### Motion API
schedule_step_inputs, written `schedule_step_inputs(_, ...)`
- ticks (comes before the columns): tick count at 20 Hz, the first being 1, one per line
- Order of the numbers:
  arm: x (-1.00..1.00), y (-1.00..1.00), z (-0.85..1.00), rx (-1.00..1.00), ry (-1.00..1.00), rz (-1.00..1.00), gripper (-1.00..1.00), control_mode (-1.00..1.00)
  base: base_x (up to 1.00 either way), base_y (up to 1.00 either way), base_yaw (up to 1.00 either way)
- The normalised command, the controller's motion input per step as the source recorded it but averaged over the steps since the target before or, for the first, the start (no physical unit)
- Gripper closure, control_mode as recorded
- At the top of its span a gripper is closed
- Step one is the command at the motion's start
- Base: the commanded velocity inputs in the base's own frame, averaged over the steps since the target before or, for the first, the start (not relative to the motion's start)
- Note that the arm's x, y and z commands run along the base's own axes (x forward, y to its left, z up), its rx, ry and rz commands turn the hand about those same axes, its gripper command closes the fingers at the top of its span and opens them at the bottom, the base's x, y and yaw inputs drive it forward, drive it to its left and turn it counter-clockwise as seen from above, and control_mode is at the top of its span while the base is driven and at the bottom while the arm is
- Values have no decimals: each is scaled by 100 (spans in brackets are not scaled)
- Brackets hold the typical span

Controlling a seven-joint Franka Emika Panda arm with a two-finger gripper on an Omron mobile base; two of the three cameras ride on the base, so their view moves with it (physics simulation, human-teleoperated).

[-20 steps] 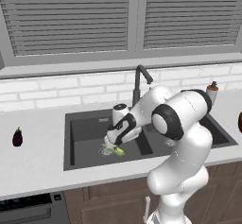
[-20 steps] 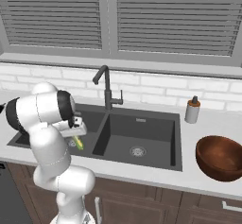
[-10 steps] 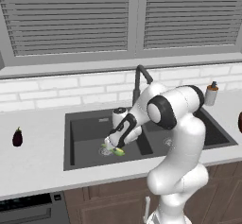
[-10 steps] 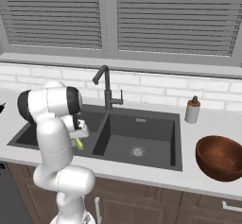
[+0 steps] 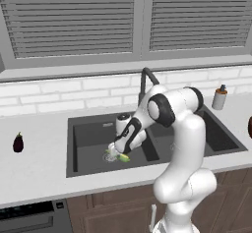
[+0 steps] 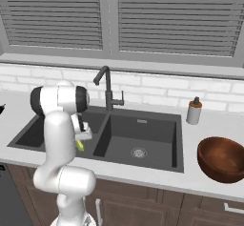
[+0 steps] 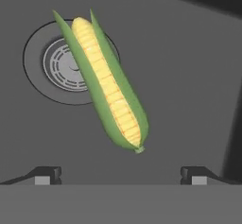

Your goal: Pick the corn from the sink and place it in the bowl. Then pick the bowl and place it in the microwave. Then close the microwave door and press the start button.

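The corn, a slender yellow cob in a green husk, lies slantwise on the floor of the left basin of the dark grey sink, partly over the round drain. My gripper hangs open just above it, one fingertip on each side of the cob's lower end, touching nothing. From the base the gripper is low in the basin with the corn right beside it. From the other side the corn peeks out under the hand. The reddish-brown wooden bowl stands on the counter right of the sink.
A tall black faucet rises behind the divider between the basins. A soap bottle stands at the back right of the sink. A dark purple eggplant lies on the counter far left. The basin walls stand close around the hand.
The arm's elbow has swung back, and the hand has settled a little lower over the corn. The jaws stayed open and the corn has not moved.
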Motion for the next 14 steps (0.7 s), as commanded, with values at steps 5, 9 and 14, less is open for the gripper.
schedule_step_inputs(5,23,0,-21,0,0,0,-100,-100,0,0,0)
schedule_step_inputs(9,25,0,-12,0,0,0,-100,-100,0,0,0)
schedule_step_inputs(14,26,0,-9,0,0,0,-100,-100,0,0,0)
